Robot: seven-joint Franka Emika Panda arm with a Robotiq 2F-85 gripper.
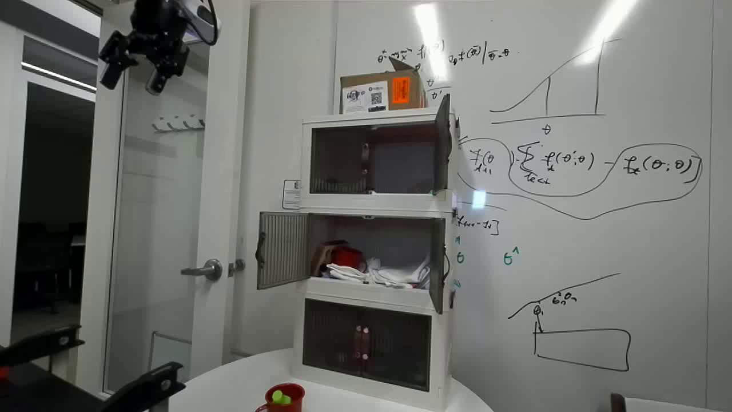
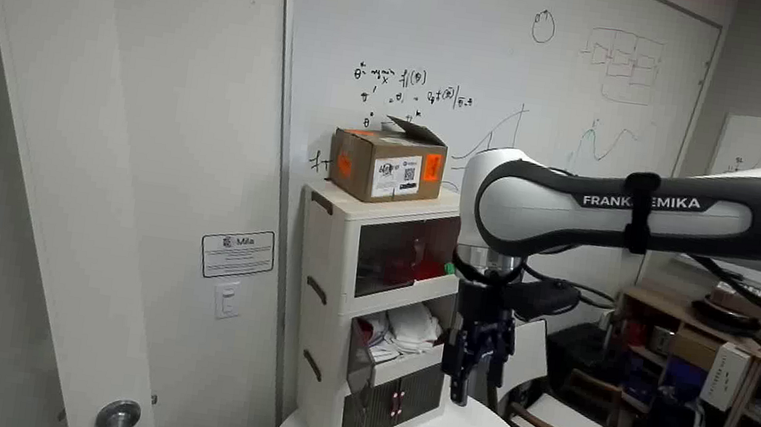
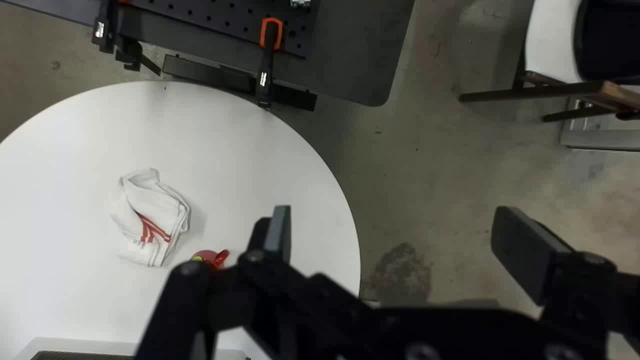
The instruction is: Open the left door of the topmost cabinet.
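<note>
The topmost cabinet (image 1: 377, 201) is a white unit at the top of a stack of three; it also shows in an exterior view (image 2: 327, 258). Its left door (image 1: 337, 160) is closed, with a small handle on its inner edge; it also shows in an exterior view (image 2: 382, 258). The right door (image 1: 442, 146) stands swung outward. My gripper (image 1: 132, 86) is open and empty in the air, well apart from the left door. It hangs before the stack in an exterior view (image 2: 477, 386). In the wrist view the gripper (image 3: 392, 220) points down with wide-spread fingers over the table's edge and floor.
The middle unit's doors (image 1: 283, 252) stand open, with red and white items inside. The lowest unit (image 1: 394, 352) is closed. A cardboard box (image 2: 386, 166) sits on top. The white round table (image 3: 250, 165) bears a white cloth (image 3: 152, 212) and red mug (image 3: 212, 257).
</note>
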